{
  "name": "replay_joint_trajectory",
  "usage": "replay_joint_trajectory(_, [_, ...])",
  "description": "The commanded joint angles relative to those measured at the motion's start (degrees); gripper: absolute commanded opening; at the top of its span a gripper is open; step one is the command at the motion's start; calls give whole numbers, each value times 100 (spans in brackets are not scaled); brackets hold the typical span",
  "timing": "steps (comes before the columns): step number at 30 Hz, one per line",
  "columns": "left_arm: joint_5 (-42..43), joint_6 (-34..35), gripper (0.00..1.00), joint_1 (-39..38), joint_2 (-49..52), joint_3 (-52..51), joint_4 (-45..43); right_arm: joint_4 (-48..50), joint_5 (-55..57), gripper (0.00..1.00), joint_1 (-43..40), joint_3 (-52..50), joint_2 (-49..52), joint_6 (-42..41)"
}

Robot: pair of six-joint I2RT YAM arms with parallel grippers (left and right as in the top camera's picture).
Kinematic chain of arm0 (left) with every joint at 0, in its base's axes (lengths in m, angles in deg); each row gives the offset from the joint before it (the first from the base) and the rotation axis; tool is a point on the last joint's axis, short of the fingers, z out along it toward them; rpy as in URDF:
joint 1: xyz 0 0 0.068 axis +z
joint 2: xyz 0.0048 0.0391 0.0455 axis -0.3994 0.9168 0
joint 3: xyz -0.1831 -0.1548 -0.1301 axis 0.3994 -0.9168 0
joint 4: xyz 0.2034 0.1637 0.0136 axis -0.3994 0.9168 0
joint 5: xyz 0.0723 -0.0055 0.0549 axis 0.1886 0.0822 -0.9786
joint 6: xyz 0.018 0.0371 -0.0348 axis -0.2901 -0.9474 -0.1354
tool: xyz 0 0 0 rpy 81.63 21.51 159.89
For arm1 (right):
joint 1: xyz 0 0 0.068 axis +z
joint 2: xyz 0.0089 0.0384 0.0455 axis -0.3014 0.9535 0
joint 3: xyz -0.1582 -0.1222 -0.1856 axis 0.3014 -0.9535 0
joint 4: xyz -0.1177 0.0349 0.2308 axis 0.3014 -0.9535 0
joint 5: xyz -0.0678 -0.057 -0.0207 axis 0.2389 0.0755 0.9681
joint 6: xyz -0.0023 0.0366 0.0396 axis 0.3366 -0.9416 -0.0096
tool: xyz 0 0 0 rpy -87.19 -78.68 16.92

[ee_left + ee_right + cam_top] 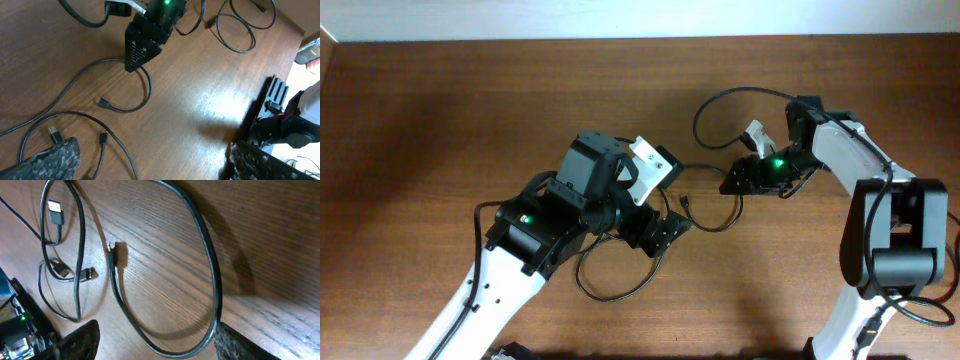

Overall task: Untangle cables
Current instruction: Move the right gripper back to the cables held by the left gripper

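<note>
Several thin black cables lie on the wooden table (470,110). One loop (705,105) curves behind my right gripper (735,180). A short cable with a plug (687,200) lies between the grippers. Another loop (620,297) lies under my left arm by my left gripper (665,232). In the left wrist view the left gripper (153,145) is wide open, with a cable (125,155) and a small plug (103,137) near its left finger. In the right wrist view the right gripper (156,329) is open around the bottom of a cable loop (210,260), which touches its right finger.
More cable ends and a USB plug (56,209) lie to the left in the right wrist view. The right gripper's body (145,40) shows in the left wrist view. The right arm comes in from the table's front edge, with thick wires.
</note>
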Motion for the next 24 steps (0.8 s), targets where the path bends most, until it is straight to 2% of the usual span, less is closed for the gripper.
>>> replay_joint_trajectory(1, [-2, 50, 99, -20, -2, 68, -11, 22, 531, 89, 48, 66, 66, 68])
replay_joint_trajectory(11, [-2, 50, 99, -20, -2, 68, -11, 142, 516, 90, 59, -13, 66, 68])
replay_joint_trajectory(18, [-2, 50, 99, -20, -2, 68, -11, 964, -94, 90, 57, -874, 66, 52])
replay_joint_trajectory(21, [-2, 50, 99, -20, -2, 68, -11, 1438, -153, 88, 59, -1147, 66, -549])
replay_joint_trajectory(24, [-2, 50, 99, -20, -2, 68, -11, 1683, -317, 64, 59, -1375, 66, -693])
